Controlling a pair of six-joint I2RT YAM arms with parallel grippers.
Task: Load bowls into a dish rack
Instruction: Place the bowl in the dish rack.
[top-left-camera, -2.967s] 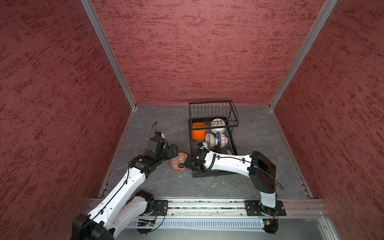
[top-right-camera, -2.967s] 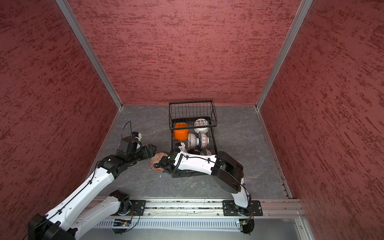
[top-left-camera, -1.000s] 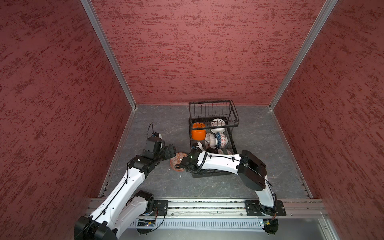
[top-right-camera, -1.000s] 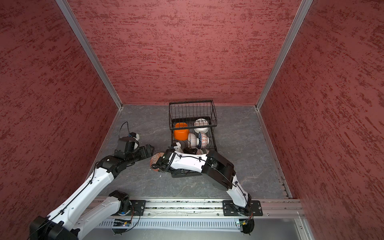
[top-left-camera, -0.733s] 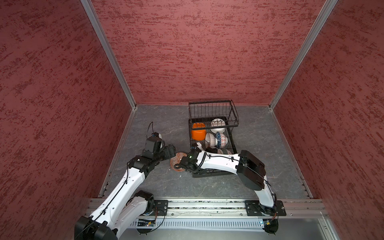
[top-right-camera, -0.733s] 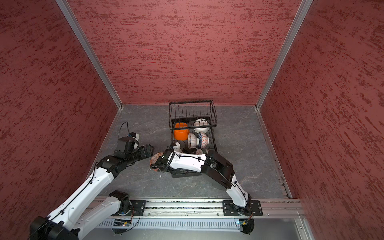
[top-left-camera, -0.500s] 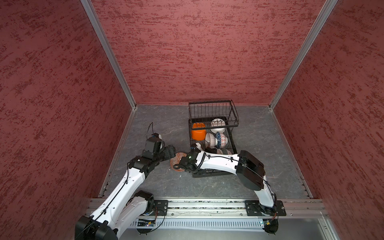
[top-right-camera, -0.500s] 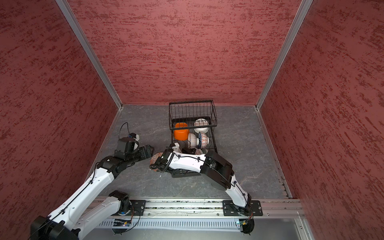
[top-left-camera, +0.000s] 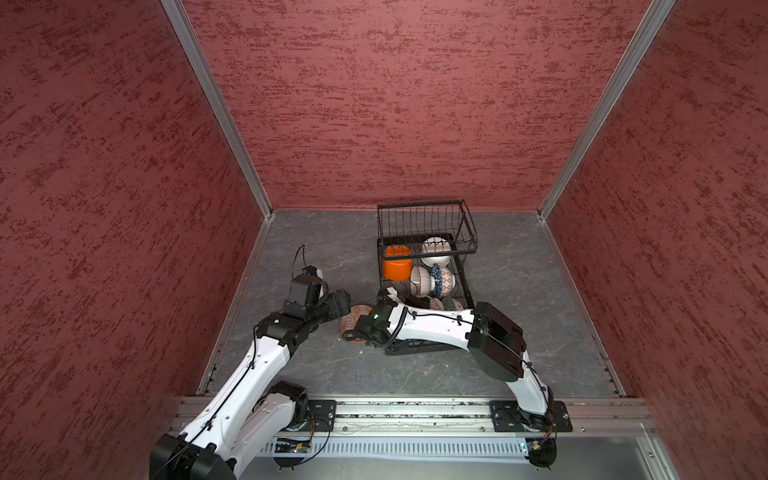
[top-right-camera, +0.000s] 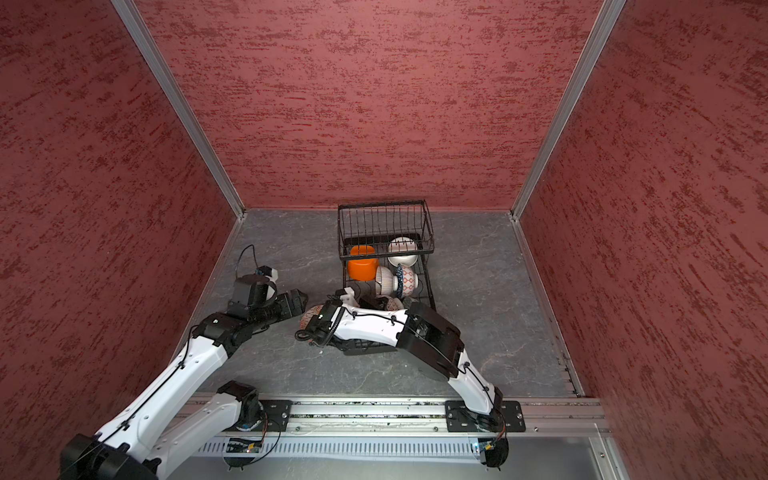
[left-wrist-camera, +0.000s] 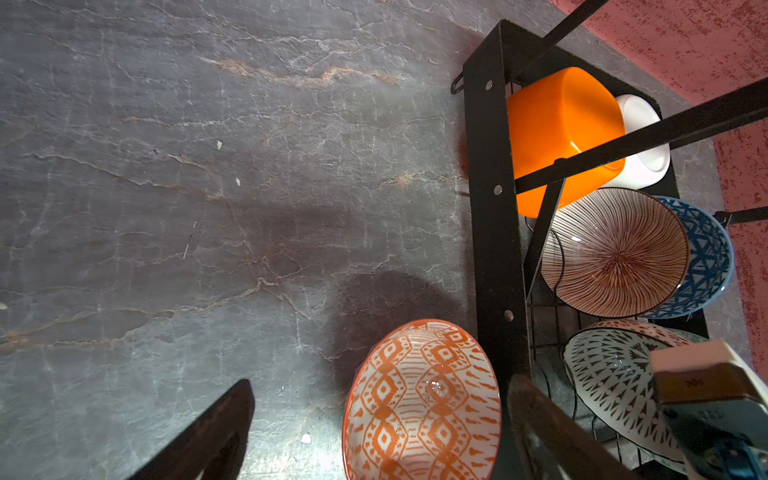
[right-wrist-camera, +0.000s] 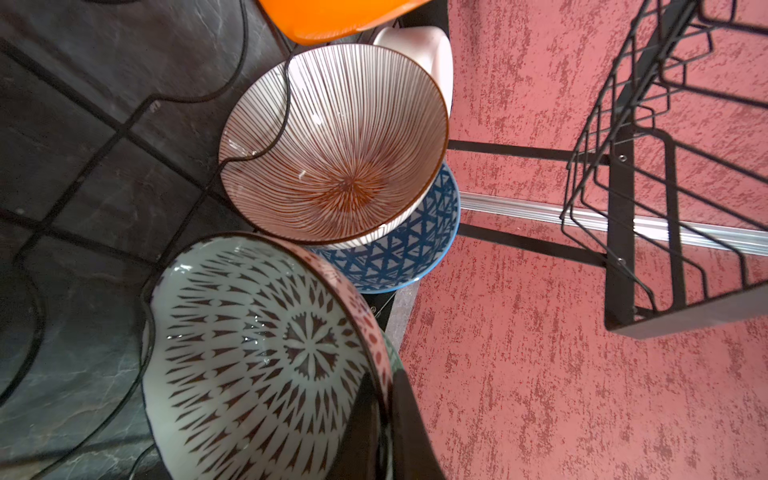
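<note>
The black wire dish rack (top-left-camera: 419, 222) stands at the back of the table and holds several bowls: an orange one (top-left-camera: 397, 266), a white one (top-left-camera: 435, 248), a red-lined one (left-wrist-camera: 615, 253) and a blue-patterned one (left-wrist-camera: 710, 257). My right gripper (right-wrist-camera: 384, 390) is shut on the rim of a bowl with dark triangles inside (right-wrist-camera: 257, 353), which sits at the rack's near end (top-left-camera: 446, 304). An orange-diamond bowl (left-wrist-camera: 422, 399) lies tilted on the table against the rack's side (top-left-camera: 353, 318). My left gripper (left-wrist-camera: 380, 384) is open, with one finger on each side of that bowl and touching nothing.
Red textured walls (top-left-camera: 395, 104) close in the grey stone table (top-left-camera: 332, 257) on three sides. The rack's raised basket (top-right-camera: 384, 226) overhangs the orange and white bowls. The right forearm (top-left-camera: 436, 326) lies across the rack's near end.
The right arm's elbow and wrist have shifted a little to the left while the grip on the bowl holds. The left arm has barely moved and its gripper stays open.
</note>
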